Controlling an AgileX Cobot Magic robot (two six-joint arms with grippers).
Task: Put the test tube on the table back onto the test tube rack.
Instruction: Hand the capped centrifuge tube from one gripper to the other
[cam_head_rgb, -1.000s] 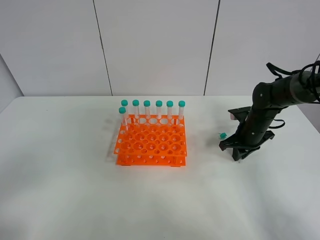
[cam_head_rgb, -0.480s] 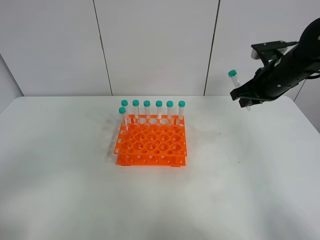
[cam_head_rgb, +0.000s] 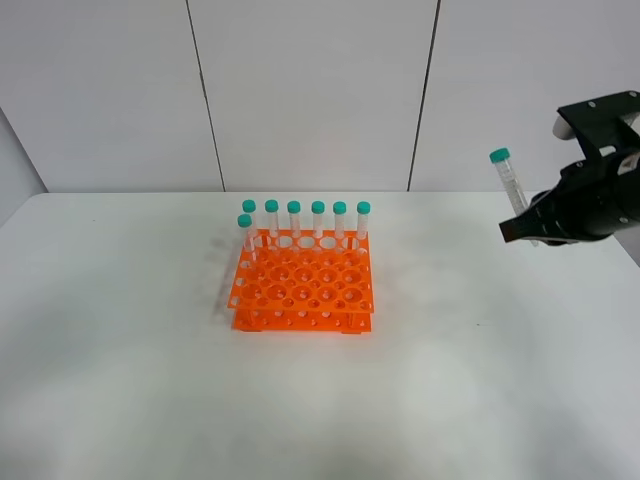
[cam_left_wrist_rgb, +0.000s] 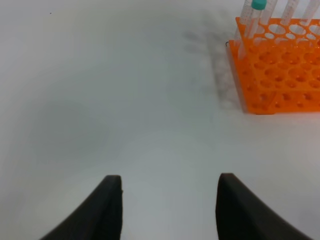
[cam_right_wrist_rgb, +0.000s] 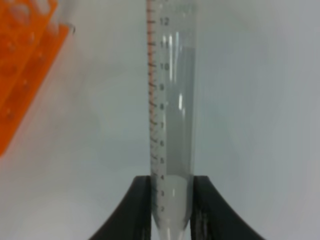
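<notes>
The white table (cam_head_rgb: 300, 420) is spread across the lower half of the high view. Over its near left part, as shown by the left wrist view, the left gripper (cam_left_wrist_rgb: 167, 207) is held released. Its two black fingers (cam_left_wrist_rgb: 111, 207) are set wide apart and nothing is caught between them. Beyond them one corner of the orange rack (cam_left_wrist_rgb: 280, 75) is seen resting on the tabletop.

In the high view the rack is placed at about the middle of the table. Seven teal-capped tubes (cam_head_rgb: 318, 222) are stood upright in it: six along the far row, and a seventh one row nearer, at the left end. The nearer holes are left unfilled.

Well to the right of the rack, the test tube (cam_head_rgb: 511, 190) is held in the air above the table's right side. It is touched neither by the tabletop nor by the rack. It is kept roughly upright with a slight lean, and its teal cap (cam_head_rgb: 499, 155) is uppermost. The right gripper (cam_right_wrist_rgb: 171, 210) is clenched on the tube's lower end. In the right wrist view the dark fingers (cam_right_wrist_rgb: 137, 210) are pressed against both sides just above the pointed tip. Graduation marks are seen running up the clear wall of the tube.

Farthest back, a pale panelled wall (cam_head_rgb: 310, 90) is seen behind the table.
</notes>
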